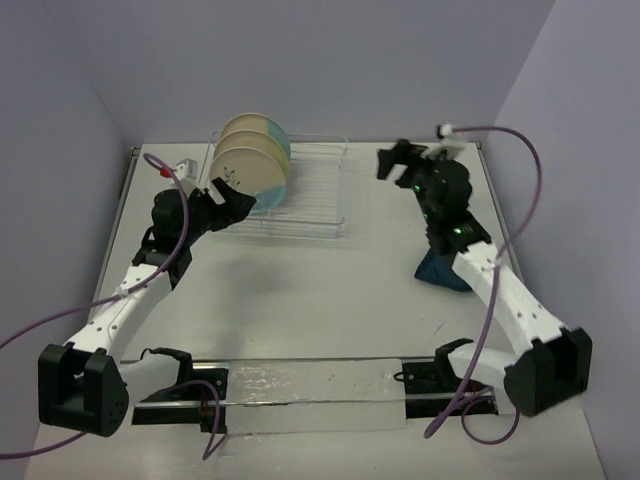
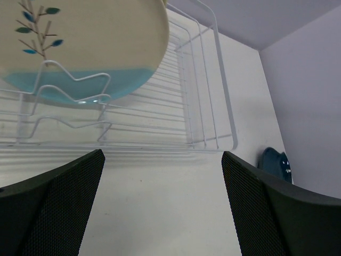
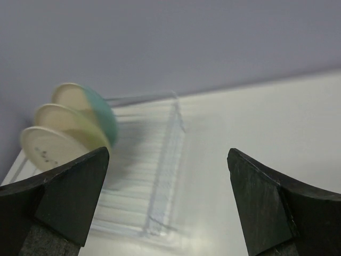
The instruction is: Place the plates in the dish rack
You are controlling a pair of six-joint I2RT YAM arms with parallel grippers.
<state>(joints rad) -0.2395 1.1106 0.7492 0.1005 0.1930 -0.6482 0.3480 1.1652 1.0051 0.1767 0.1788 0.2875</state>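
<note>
Three plates upright in the left end of the dish rack point(image 1: 318, 190), seen from above: far plate point(image 1: 262, 128) cream with a green edge, middle plate point(image 1: 238, 152) cream with a yellow-green edge, front plate point(image 1: 250, 178) cream with a small sprig and a light-blue lower segment. Rack at the far middle of the worktop point(image 1: 300, 300). Dark blue cloth point(image 1: 440, 270) on the worktop at the right, partly hidden under the right arm, well apart from the rack. Left claw point(image 1: 226, 194) just beside the front plate's lower left rim; cannot tell from here whether touching. Right claw point(image 1: 396, 158) raised to the right of the rack, fingers spread, pinching nothing.

From the left wrist: left claw point(image 2: 162, 156) spread wide, nothing between the fingers point(image 2: 53, 208), only worktop point(image 2: 160, 213). Ahead, front plate point(image 2: 85, 42) standing between wire dividers, sprig at upper left, light-blue band along its bottom edge. Dish rack point(image 2: 200, 106) stretching away to the right. Dark blue cloth point(image 2: 276, 162) beyond the rack's right end, near the wall.

From the right wrist, blurred: right claw point(image 3: 168, 153) spread wide, grips nothing. At left, all three plates in a row in the dish rack point(image 3: 165, 160), far plate point(image 3: 93, 109) showing green, middle plate point(image 3: 66, 124) cream with a yellow-green edge, front plate point(image 3: 47, 148) cream.
</note>
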